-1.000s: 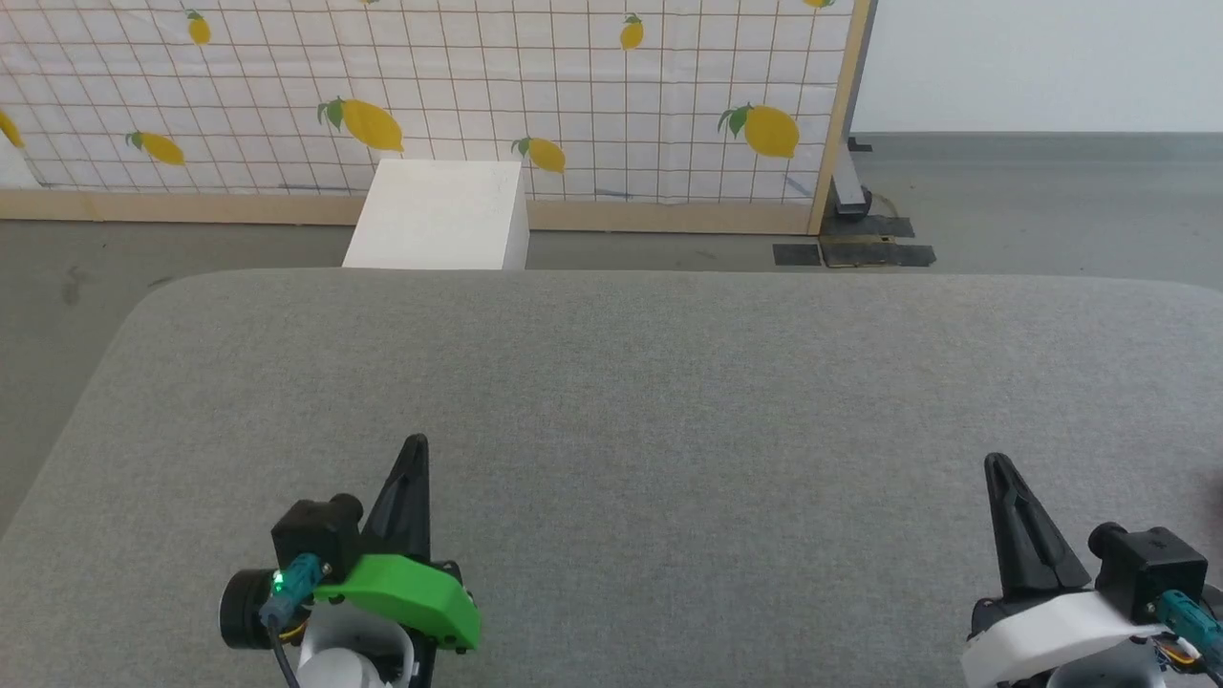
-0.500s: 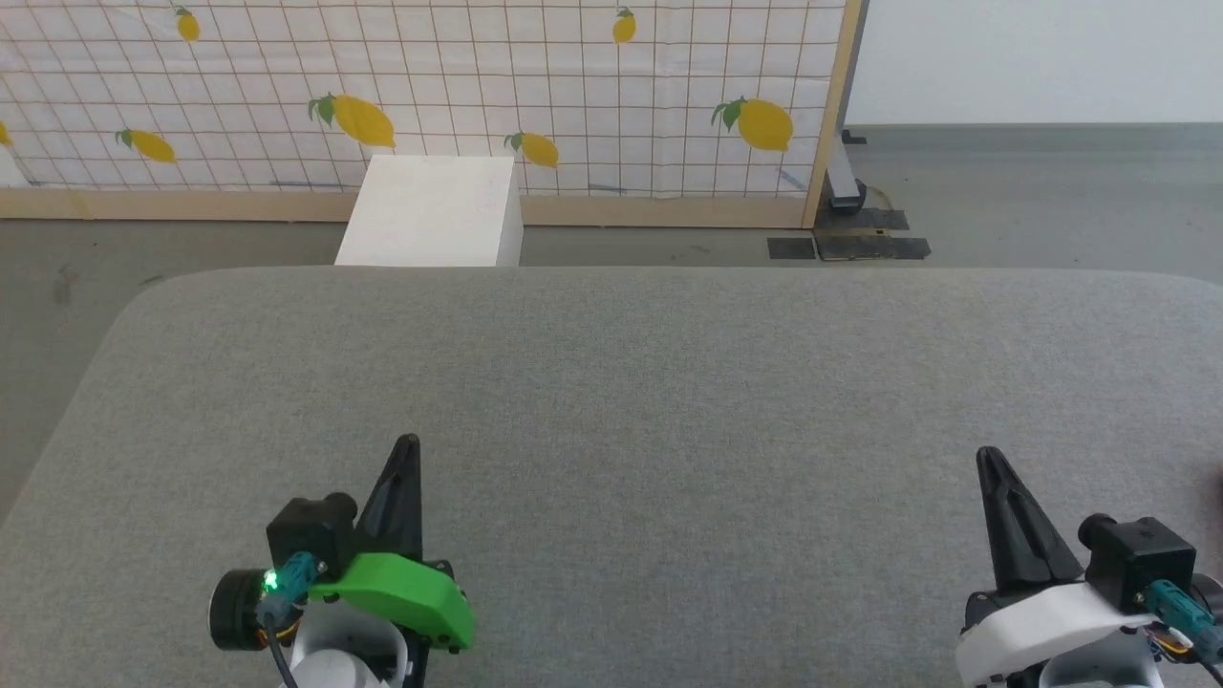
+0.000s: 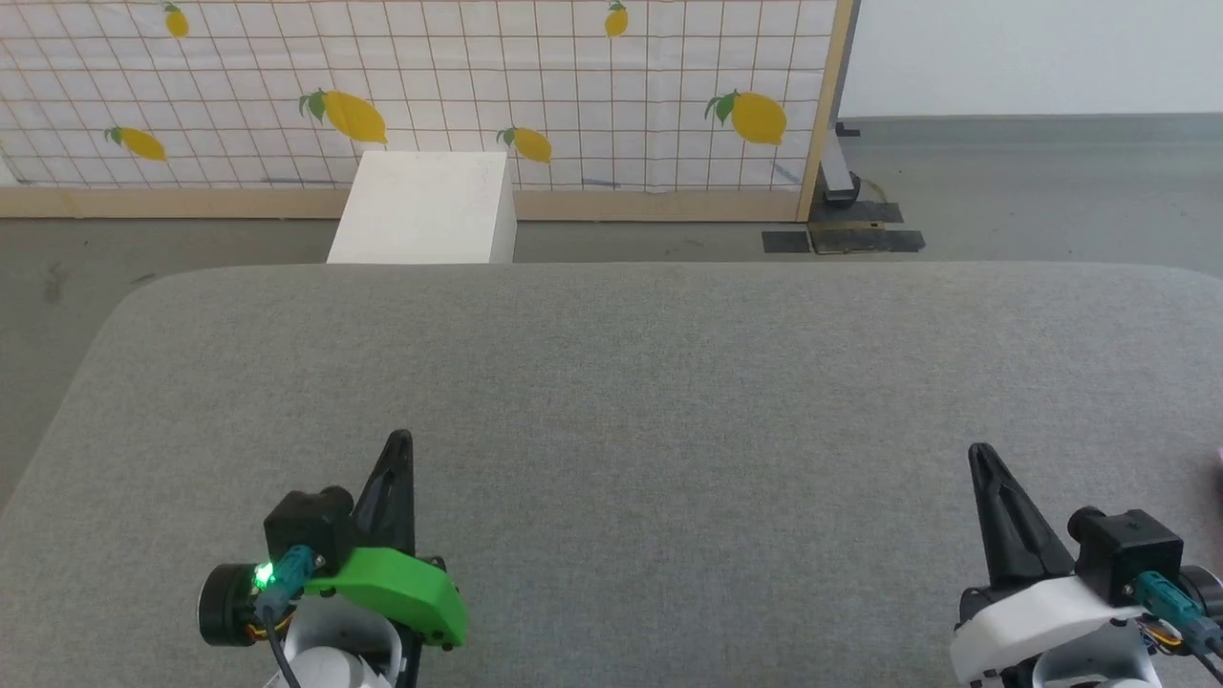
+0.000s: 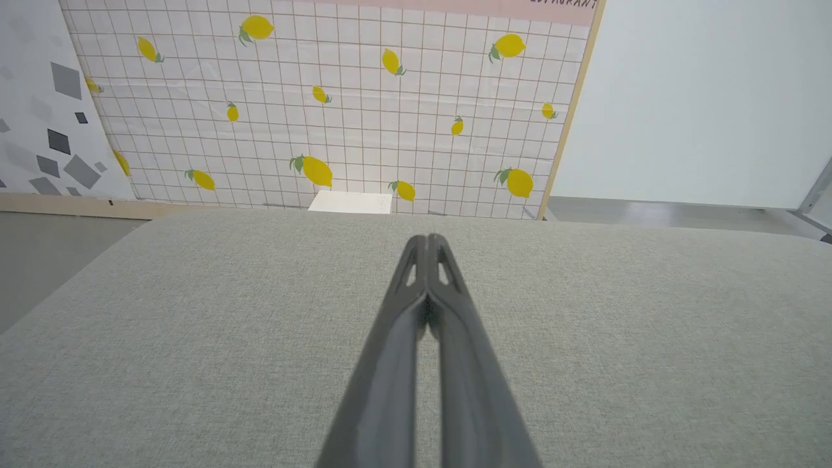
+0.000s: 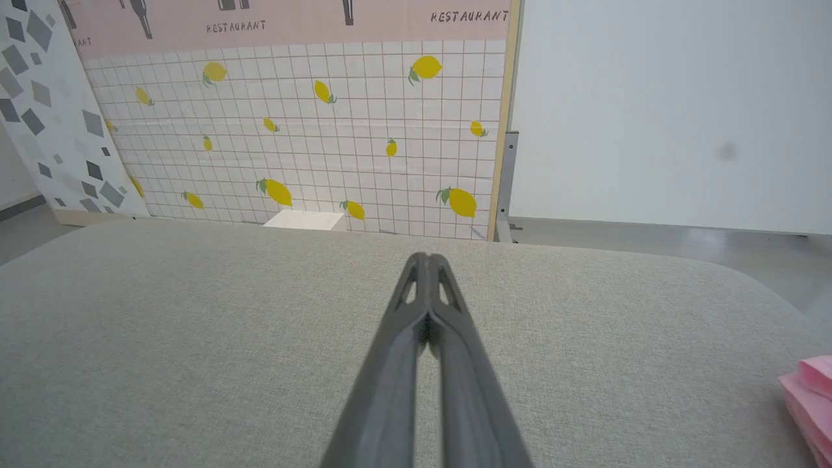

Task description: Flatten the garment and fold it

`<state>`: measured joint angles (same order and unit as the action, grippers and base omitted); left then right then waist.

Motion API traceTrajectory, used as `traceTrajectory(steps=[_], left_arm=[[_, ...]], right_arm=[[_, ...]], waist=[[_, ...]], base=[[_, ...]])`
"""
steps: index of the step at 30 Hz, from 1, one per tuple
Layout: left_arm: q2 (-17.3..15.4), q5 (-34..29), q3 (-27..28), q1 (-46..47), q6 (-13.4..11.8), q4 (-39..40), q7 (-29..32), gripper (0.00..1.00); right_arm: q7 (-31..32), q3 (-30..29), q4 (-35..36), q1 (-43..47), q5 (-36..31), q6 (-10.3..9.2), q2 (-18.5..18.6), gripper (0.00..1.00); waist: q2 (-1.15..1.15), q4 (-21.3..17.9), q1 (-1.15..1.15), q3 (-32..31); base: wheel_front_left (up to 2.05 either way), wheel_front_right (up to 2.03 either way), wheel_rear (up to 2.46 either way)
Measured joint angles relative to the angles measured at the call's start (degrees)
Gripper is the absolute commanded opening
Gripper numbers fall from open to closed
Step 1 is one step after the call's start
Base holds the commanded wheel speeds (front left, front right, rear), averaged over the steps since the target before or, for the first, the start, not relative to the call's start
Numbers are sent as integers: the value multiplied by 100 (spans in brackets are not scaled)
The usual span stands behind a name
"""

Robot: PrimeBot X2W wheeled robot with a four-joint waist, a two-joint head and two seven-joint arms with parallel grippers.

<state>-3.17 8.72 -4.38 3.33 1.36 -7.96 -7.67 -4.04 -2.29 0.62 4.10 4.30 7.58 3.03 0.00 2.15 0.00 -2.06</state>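
left gripper [image 3: 400,447]: jaws were together, 7 o'clock on pad [image 3: 669,382] | right gripper [image 3: 981,459]: jaws were together, 5 o'clock | garment [image 5: 809,398]: lay on pad, 3 o'clock of right gripper, apart

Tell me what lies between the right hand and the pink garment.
Nothing but bare grey cushion separates the right hand from the garment, as the right wrist view shows.

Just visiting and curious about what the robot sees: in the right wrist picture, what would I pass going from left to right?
Grey-diamond panel → white box → right gripper → pink garment.
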Motion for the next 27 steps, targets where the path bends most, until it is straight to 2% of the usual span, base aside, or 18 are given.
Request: traceTrajectory(steps=[27], left_arm=[[1, -333, 177, -106, -41, 310, 311, 0]], right_arm=[[160, 83, -18, -121, -140, 0, 0, 0]], waist=[[0, -89, 0, 85]], base=[[0, 0, 0]])
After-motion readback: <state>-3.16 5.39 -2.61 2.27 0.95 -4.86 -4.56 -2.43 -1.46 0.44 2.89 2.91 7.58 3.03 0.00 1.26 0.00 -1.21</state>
